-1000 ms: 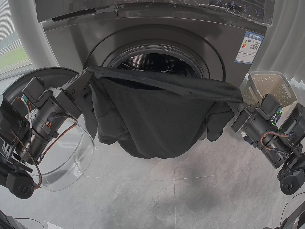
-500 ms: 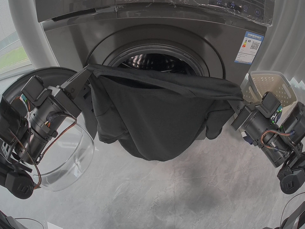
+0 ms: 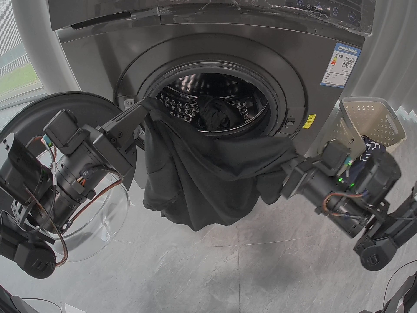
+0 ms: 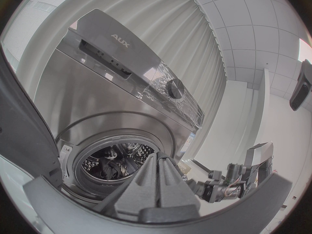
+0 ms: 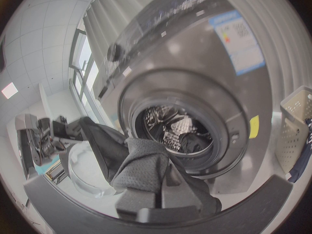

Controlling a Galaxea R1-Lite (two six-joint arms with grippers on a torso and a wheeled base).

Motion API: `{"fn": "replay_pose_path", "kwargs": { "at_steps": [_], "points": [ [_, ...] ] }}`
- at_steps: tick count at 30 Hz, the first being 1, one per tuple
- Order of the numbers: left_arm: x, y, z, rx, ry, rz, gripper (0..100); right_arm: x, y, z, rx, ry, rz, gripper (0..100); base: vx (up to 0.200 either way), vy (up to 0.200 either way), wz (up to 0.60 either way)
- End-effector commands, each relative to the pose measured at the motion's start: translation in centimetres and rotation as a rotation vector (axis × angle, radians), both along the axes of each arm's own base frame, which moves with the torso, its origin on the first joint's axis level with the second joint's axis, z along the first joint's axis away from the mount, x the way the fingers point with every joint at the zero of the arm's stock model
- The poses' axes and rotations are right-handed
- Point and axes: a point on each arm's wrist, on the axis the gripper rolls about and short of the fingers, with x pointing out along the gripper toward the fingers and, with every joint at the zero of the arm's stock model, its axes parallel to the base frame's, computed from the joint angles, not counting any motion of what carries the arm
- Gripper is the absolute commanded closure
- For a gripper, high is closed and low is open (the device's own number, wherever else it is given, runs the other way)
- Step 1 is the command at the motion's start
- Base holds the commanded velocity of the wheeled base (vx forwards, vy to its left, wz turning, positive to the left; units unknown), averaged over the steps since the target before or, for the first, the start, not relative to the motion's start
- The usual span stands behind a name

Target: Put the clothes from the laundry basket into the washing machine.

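Note:
A black garment (image 3: 208, 174) hangs slack in front of the washing machine's open drum (image 3: 265, 92), below its lower rim. My left gripper (image 3: 142, 108) is shut on the garment's left top corner beside the drum's left edge; in the left wrist view its fingers (image 4: 148, 176) are pressed together. My right gripper (image 3: 290, 170) is shut on the right end, low and right of the opening, and the cloth (image 5: 143, 169) drapes over its fingers. Another dark garment (image 3: 215, 111) lies inside the drum. The beige laundry basket (image 3: 373, 118) stands at the right with a dark blue cloth (image 3: 369, 146) hanging over its rim.
The round door (image 3: 87, 109) stands swung open at the left, its glass bowl (image 3: 100, 214) just under my left arm. Grey tiled floor (image 3: 239, 261) lies in front of the machine. White curtains hang behind it.
Both grippers have come inward, and the right one lower. The garment, stretched across the drum mouth before, now sags below it, so the drum's inside shows.

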Motion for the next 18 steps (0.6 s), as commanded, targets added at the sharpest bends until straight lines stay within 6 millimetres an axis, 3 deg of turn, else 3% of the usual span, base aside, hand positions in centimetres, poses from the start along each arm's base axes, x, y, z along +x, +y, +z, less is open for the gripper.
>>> {"fn": "replay_pose_path", "kwargs": {
  "at_steps": [1,7,12,13,18],
  "points": [
    [0.2,-0.8,-0.5,0.009,0.017,-0.020,100,2.3,5.4,-6.4,-0.119,0.118,0.102,100,0.000,0.000,0.00],
    [-0.4,-1.3,-0.3,0.009,0.008,-0.048,100,3.7,8.6,-9.7,-0.152,0.148,0.139,100,0.000,0.000,0.00],
    [-0.6,-1.3,-0.1,0.003,0.002,-0.052,100,4.5,9.9,-11.3,-0.166,0.156,0.149,100,0.000,0.000,0.00],
    [-0.6,-1.3,-0.1,0.002,0.000,-0.052,100,4.6,10.1,-11.4,-0.164,0.152,0.149,0,0.000,0.000,0.00],
    [-0.8,-1.2,0.2,-0.004,-0.010,-0.051,100,4.9,10.5,-13.1,-0.199,0.168,0.151,0,0.000,0.000,0.00]
  ]
}}
